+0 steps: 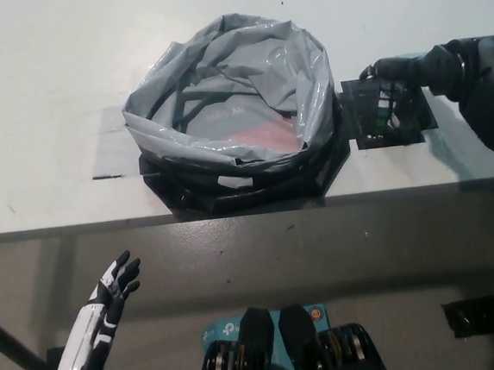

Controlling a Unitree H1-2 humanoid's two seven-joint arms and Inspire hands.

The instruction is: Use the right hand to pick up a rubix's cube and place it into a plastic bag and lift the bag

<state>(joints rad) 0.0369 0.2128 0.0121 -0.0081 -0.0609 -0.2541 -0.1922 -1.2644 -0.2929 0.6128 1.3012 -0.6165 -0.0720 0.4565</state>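
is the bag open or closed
Open: the grey plastic bag has its rim spread wide over a black basket, and its inside shows.

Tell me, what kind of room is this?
Probably a lab or test workspace: a plain white table holds only a grey plastic bag propped open in a black frame, with a puzzle cube on a black mat.

My white table (43, 125) carries a black basket (247, 185) near its front edge, about midway along, lined with a grey plastic bag (230, 91) that stands open. Just beside the basket, toward my right, a dark square mat (390, 133) lies flat near the front edge, and the rubix's cube (385, 108) sits on it, mostly hidden from me.
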